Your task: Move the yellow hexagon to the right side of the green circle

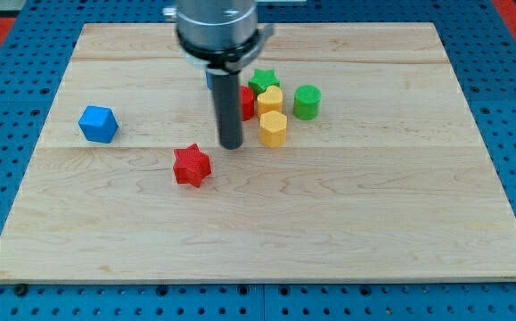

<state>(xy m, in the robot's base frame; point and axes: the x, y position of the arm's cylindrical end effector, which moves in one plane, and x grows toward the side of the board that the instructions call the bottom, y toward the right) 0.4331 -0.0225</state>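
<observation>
The yellow hexagon lies near the board's upper middle, below and to the left of the green circle. Another yellow block, its shape unclear, touches the hexagon's top side. My tip stands on the board just left of the yellow hexagon, with a small gap between them. The rod hides part of a red block behind it.
A green star sits above the yellow blocks. A red star lies below and left of my tip. A blue cube is at the view's left. The wooden board rests on a blue surface.
</observation>
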